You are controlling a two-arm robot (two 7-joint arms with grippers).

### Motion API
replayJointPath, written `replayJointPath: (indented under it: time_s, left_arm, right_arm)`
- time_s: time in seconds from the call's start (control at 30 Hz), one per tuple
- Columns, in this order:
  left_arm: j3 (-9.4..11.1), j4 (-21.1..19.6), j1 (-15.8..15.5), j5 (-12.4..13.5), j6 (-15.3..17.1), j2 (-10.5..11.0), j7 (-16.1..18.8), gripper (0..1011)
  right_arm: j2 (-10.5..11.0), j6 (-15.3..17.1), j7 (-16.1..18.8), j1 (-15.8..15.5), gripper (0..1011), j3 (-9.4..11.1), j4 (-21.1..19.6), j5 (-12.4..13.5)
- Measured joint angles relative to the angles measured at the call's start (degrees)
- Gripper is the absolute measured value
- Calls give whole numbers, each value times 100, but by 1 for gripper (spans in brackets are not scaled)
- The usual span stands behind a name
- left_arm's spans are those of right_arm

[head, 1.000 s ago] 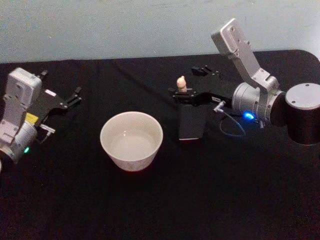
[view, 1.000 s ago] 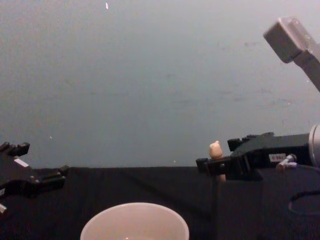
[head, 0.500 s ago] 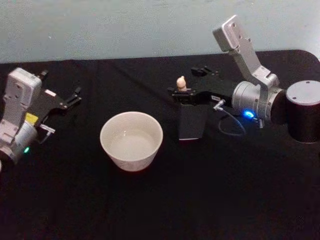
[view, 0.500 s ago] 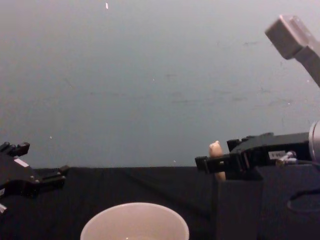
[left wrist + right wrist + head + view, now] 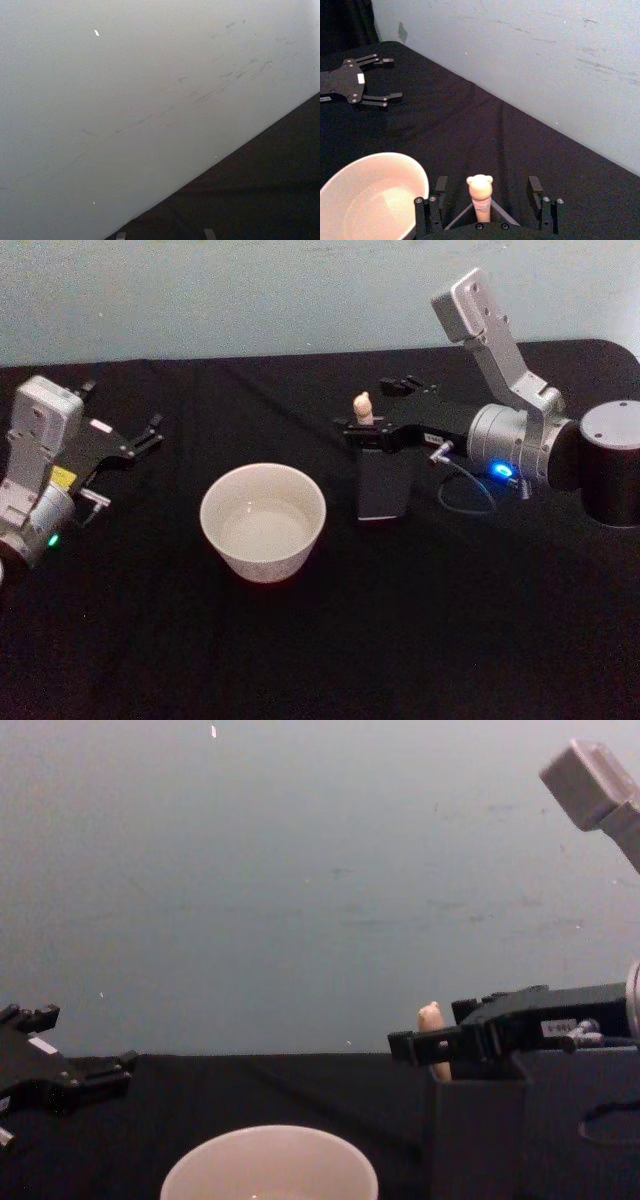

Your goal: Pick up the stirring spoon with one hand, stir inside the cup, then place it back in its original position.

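Far out to the left of the working claw, we see the left claw (image 5: 122, 406) idle at the edge of the black table (image 5: 330, 640), its fingers spread wide and empty. A small white tag (image 5: 100, 426) sits on its black plate and a yellow sticker (image 5: 63, 477) on the arm behind it; we can read neither.

Between the two claws stands the cup (image 5: 262, 562), wide, round and cream-white with a plain smooth rim. It is well apart from the left claw and just to the left of the right claw's tips.

The stirring spoon (image 5: 363, 406) stands upright in the dark grey square holder (image 5: 385, 485), directly beneath the right claw (image 5: 377, 406). We see only its cream handle, capped by a small knobbly figure with two little ears; stem and bowl are hidden in the box.

From the right wrist, that handle rises midway between the claw's fingers (image 5: 434, 210), which stand parted with a gap on each side, so the claw is spread and grips nothing. A white label (image 5: 556, 1027) on the right claw bears dark marks too small for us to read. Behind it, a blue light (image 5: 497, 472) glows on the silver wrist (image 5: 510, 440).
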Motion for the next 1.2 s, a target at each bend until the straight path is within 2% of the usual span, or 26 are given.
replayJointPath:
  time_s: [0.53,1.13,1.2]
  left_arm:
    - [0,0,0,0,0,0,0,1001]
    - [0,0,0,0,0,0,0,1001]
    - [0,0,0,0,0,0,0,1001]
  right_arm:
    - [35,13,-35,14,1002,-115,6,40]
    - [27,15,-59,30,1002,-140,44,24]
    - [27,14,-59,30,959,-139,44,24]
